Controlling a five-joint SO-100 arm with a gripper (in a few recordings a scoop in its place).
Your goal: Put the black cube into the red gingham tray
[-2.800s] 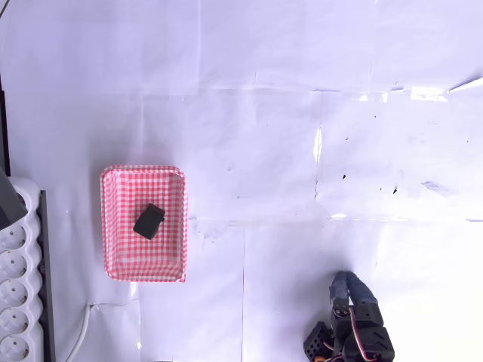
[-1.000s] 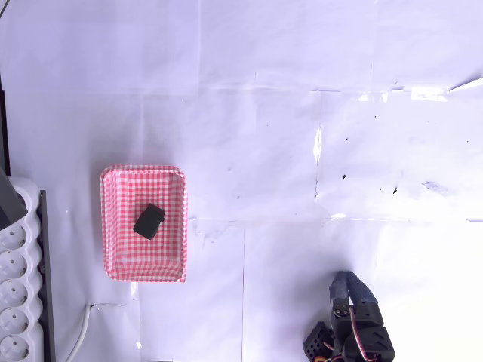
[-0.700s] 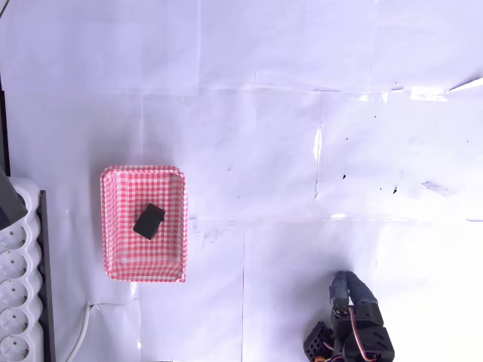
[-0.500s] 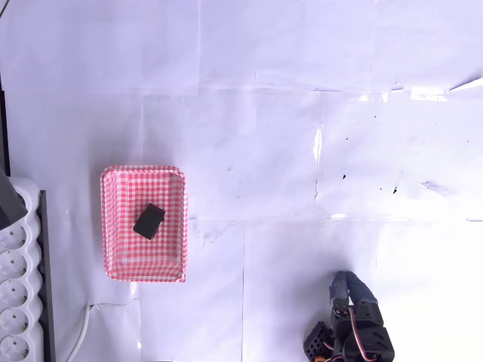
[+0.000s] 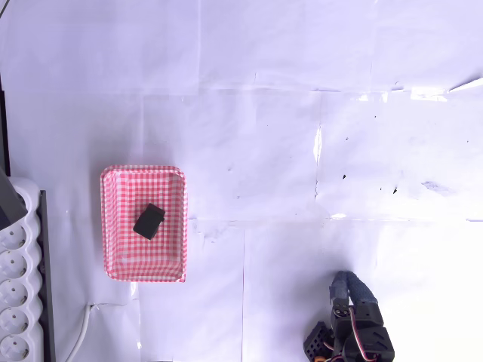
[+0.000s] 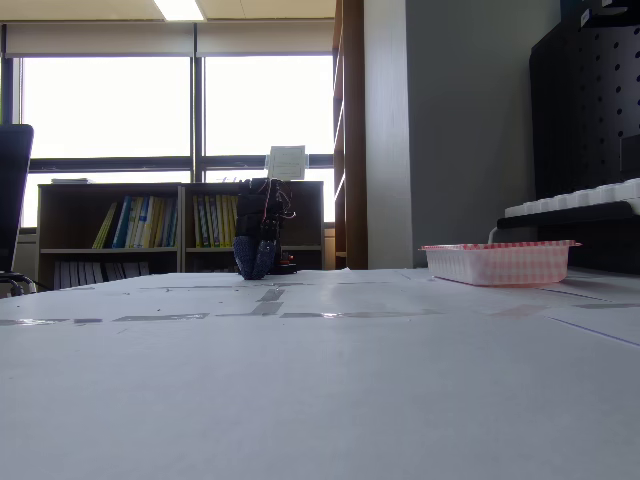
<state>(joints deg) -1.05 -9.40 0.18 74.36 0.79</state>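
The black cube (image 5: 149, 221) lies inside the red gingham tray (image 5: 115, 226) at the left of the overhead view, near the tray's middle. From the low fixed view the tray (image 6: 497, 262) stands at the right and its rim hides the cube. My gripper (image 5: 343, 285) is folded back at the bottom right of the overhead view, far from the tray, its grey-blue fingers pressed together with nothing between them. In the fixed view the gripper (image 6: 255, 262) hangs down to the table at the far side.
A white power strip with round sockets (image 5: 16, 302) sits at the left edge beside the gingham tray, with a white cable (image 5: 79, 335) below it. White paper sheets cover the table (image 5: 287, 151). A black pegboard (image 6: 585, 110) rises behind the tray.
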